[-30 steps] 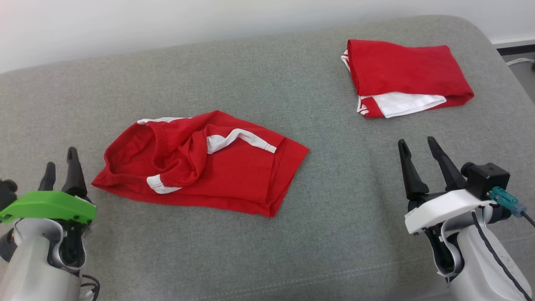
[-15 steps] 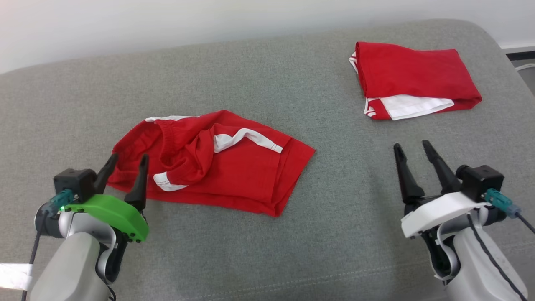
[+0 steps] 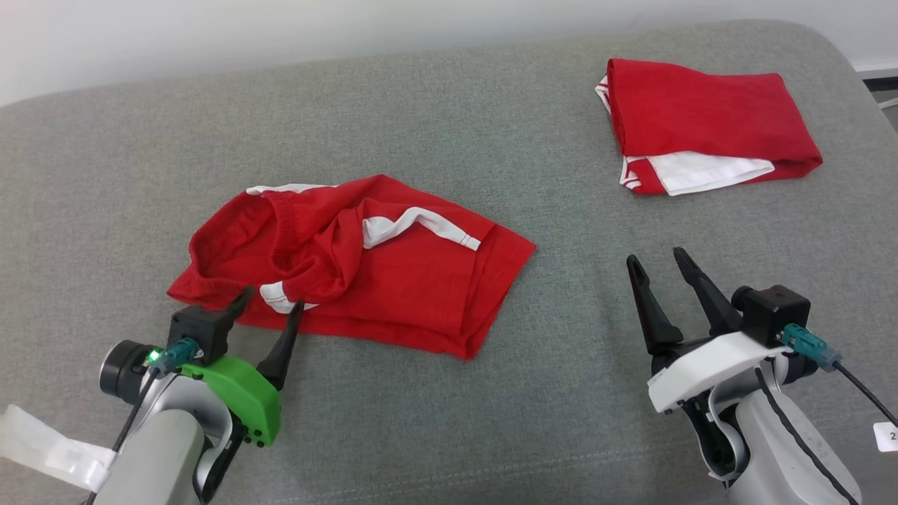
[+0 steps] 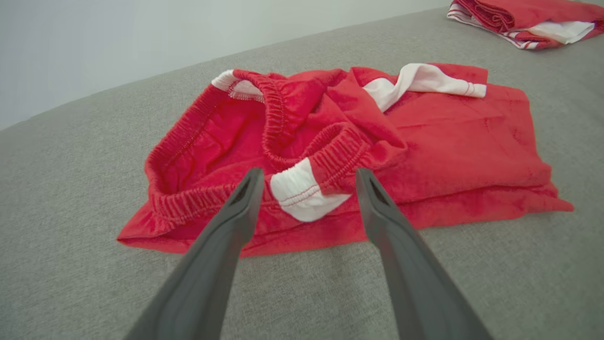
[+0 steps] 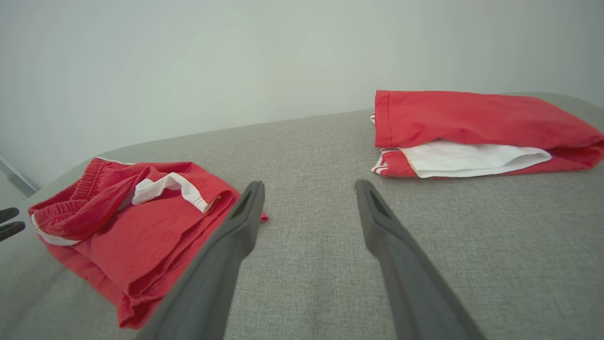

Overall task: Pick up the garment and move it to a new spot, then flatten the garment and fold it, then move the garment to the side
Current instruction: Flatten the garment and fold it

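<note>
A crumpled red garment (image 3: pixel 379 273) with white trim lies on the grey cushion (image 3: pixel 449 119), left of centre. It looks like shorts, waistband bunched towards me. My left gripper (image 3: pixel 270 305) stands open at the garment's near-left edge, fingertips just over the waistband. In the left wrist view the garment (image 4: pixel 424 156) lies just ahead and the white waistband patch (image 4: pixel 302 196) sits between the open fingers (image 4: pixel 245 198). My right gripper (image 3: pixel 656 263) is open over bare cushion, well right of the garment (image 5: pixel 141 236), holding nothing.
A second red and white garment (image 3: pixel 708 119) lies folded at the far right of the cushion, also seen folded (image 5: pixel 472 132) in the right wrist view. A pale wall (image 3: pixel 280 28) runs behind. The cushion's right edge (image 3: pixel 859 91) drops off near the folded piece.
My left gripper has swung in from the far left to the garment's near-left edge, staying open. The right gripper shifted slightly left. The head camera moved a little too.
</note>
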{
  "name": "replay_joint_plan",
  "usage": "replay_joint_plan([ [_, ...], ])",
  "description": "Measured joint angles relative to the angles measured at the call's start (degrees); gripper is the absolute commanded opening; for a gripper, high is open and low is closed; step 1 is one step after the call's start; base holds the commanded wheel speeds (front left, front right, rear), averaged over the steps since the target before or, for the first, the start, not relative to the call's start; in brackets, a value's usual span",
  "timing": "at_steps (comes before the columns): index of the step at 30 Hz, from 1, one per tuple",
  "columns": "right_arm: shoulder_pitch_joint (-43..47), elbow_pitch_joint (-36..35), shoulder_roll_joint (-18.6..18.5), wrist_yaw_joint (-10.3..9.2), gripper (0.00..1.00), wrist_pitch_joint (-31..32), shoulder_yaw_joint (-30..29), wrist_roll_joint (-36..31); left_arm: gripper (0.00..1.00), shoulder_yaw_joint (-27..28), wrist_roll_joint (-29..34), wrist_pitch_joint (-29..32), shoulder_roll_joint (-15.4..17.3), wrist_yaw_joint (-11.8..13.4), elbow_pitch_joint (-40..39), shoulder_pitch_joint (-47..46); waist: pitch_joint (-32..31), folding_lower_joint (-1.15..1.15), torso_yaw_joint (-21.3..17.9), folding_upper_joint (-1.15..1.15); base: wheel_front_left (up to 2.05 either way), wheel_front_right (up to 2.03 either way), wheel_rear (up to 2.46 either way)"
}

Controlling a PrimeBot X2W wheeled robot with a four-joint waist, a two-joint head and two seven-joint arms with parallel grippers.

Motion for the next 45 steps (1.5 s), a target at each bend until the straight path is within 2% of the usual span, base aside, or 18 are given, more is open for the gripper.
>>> replay_joint_plan([
  [12, -0.86, 0.67, 0.26, 0.01, 1.0, 0.0, 1.3, 0.04, 1.0, -2.71, 0.86, 1.88, 1.44, -0.01, -0.67, -3.1, 0.91, 0.0, -0.5, 0.0, 0.0, 0.0, 0.0],
  [18, -1.14, 1.03, 0.26, 0.02, 1.0, 0.01, 1.29, 0.05, 1.0, -7.4, 0.14, 5.46, 1.3, -0.01, -0.77, -4.48, 1.29, 0.0, -0.84, 0.0, 0.0, 0.0, 0.0],
  [26, -1.43, 1.15, 0.27, 0.03, 1.0, 0.01, 1.27, 0.05, 1.0, -8.51, -1.45, 8.33, 2.79, -0.02, 0.89, -4.61, 1.58, 0.0, -1.25, 0.0, 0.0, 0.0, 0.0],
  [28, -1.43, 1.22, 0.27, 0.03, 1.0, 0.01, 1.21, 0.05, 0.82, -8.78, -1.45, 8.93, 3.25, -0.02, 0.98, -4.62, 1.6, 0.0, -1.24, 0.0, 0.0, 0.0, 0.0],
  [30, -1.43, 1.3, 0.27, 0.03, 1.0, 0.01, 1.08, 0.05, 0.49, -9.16, -1.45, 9.43, 3.66, -0.02, 1.02, -4.66, 1.62, 0.0, -1.18, 0.0, 0.0, 0.0, 0.0],
  [32, -1.44, 1.35, 0.27, 0.12, 1.0, 0.01, 1.02, 0.05, 0.34, -9.59, -1.45, 9.51, 4.23, -0.02, 1.08, -4.69, 1.63, 0.0, -1.04, 0.0, 0.0, 0.0, 0.0],
  [34, -1.51, 1.37, 0.26, 0.19, 1.0, 0.01, 1.01, 0.05, 0.06, -9.85, -1.44, 9.5, 4.8, -0.02, 1.12, -4.78, 1.65, 0.0, -0.87, 0.0, 0.0, 0.0, 0.0],
  [36, -1.57, 1.4, 0.26, 0.2, 1.0, 0.01, 0.99, 0.05, 0.0, -10.29, -1.27, 9.5, 5.11, -0.02, 1.22, -4.97, 1.66, 0.0, -0.67, 0.0, 0.0, 0.0, 0.0],
  [41, -2.05, 1.55, 0.26, 0.27, 1.0, 0.0, 1.11, 0.05, 0.0, -10.94, -1.33, 9.27, 5.09, -0.02, 0.77, -5.37, 1.63, 0.0, -0.09, 0.0, 0.0, 0.0, 0.0],
  [45, -2.51, 1.8, 0.53, 0.53, 1.0, 0.0, 3.15, 0.65, 0.0, -9.92, -2.59, 6.42, 5.17, -0.02, -0.99, -5.37, 1.67, 0.0, 0.11, 0.0, 0.0, 0.0, 0.0],
])
